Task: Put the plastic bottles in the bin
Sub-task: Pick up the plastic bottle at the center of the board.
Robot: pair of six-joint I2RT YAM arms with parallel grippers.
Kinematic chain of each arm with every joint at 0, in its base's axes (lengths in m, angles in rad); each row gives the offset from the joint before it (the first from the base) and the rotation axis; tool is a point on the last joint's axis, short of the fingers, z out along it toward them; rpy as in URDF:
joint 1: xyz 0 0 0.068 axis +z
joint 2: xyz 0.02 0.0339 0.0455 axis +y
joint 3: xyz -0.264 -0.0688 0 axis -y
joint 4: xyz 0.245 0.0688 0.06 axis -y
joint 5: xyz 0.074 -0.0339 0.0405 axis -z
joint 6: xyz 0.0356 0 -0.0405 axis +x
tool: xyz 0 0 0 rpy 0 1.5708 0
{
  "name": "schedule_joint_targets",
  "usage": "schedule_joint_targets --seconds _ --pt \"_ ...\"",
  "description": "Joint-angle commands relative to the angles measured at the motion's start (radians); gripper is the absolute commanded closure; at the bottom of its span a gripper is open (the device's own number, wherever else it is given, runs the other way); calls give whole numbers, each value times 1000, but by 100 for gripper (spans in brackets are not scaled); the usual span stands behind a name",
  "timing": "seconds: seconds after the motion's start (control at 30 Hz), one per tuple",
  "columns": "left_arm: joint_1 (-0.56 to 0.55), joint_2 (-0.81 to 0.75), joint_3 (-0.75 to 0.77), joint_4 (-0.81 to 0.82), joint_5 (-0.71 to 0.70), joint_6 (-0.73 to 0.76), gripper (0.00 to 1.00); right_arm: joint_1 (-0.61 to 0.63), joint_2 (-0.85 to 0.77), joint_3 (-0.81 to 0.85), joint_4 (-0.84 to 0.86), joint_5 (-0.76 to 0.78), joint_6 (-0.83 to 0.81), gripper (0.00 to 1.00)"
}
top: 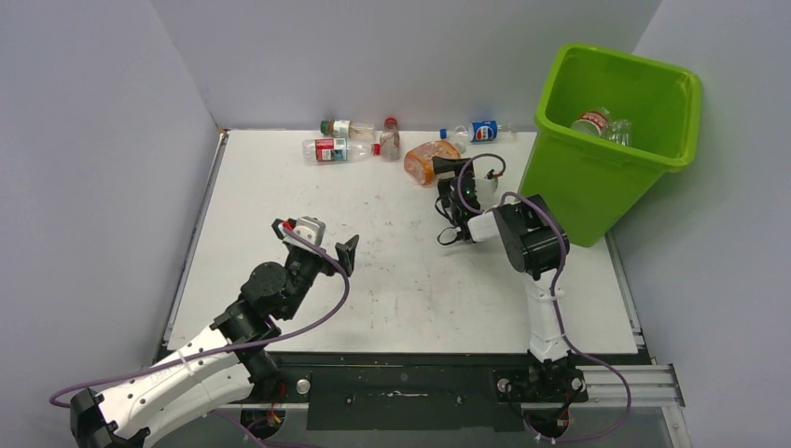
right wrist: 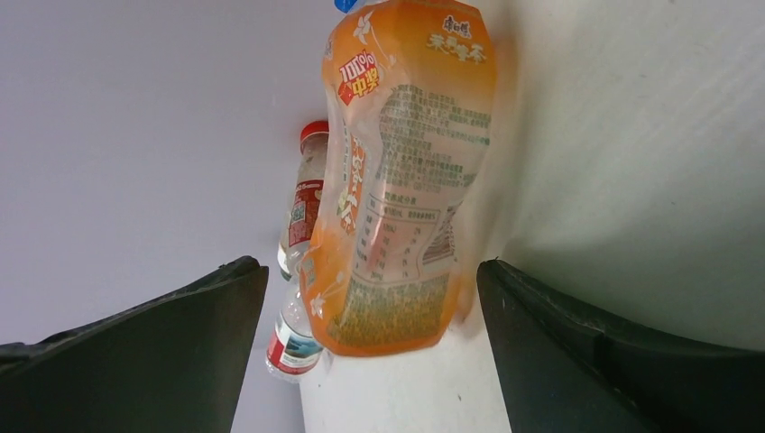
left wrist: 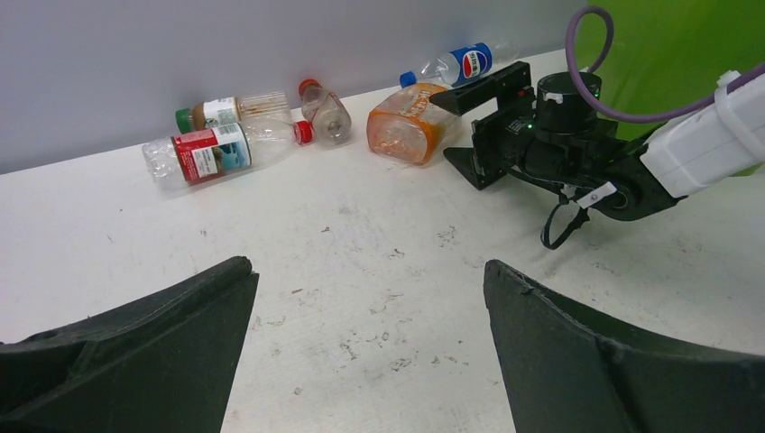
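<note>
Left gripper (top: 317, 241): jaws released, empty, over the bare worktop (top: 401, 289), well apart from any bottle.

Far edge, lying down: green-capped bottle (top: 340, 128), red-labelled clear bottle (top: 331, 149), red-capped bottle (top: 390, 138), orange bottle (top: 424, 161).

Right gripper (top: 447, 184): jaws spread, holding nothing, lined up on the orange bottle's base, just short of it.

Assessment: this bottle looks empty, light, thin-walled and dented. It is likely to yield and skid, so grasp across the labelled midbody.

Blue-labelled bottle (top: 480, 131) lies behind. Lime-green bin (top: 597, 187) stands at the right, bottles inside.
</note>
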Motion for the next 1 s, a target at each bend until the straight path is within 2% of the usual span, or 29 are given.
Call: schedule_joint_targets --seconds 0.0,0.13,0.17,0.23,0.27,0.3,0.47,0.63,0.97 --pt "-4 -2 55 17 10 9 4 1 69 91 -188 20 -5 10" --pt "-3 -4 54 17 2 8 4 1 118 174 -292 -8 -11 3" --pt "-2 -4 54 17 1 9 4 -1 128 189 -307 -16 -15 4" --pt "-3 -5 54 16 1 35 4 -4 150 223 -349 -37 -25 16" --pt "-2 -3 54 16 3 36 4 -4 160 237 -367 -48 -29 25" --pt "-2 -1 54 15 7 37 4 -6 171 246 -378 -59 -36 39" --pt "-3 10 58 8 19 37 4 -15 177 235 -389 -86 -48 62" --pt "-3 10 60 6 17 40 4 -19 107 140 -296 -117 -87 93" --pt "-3 -26 57 16 -10 57 4 38 -269 -259 -124 -263 -285 95"
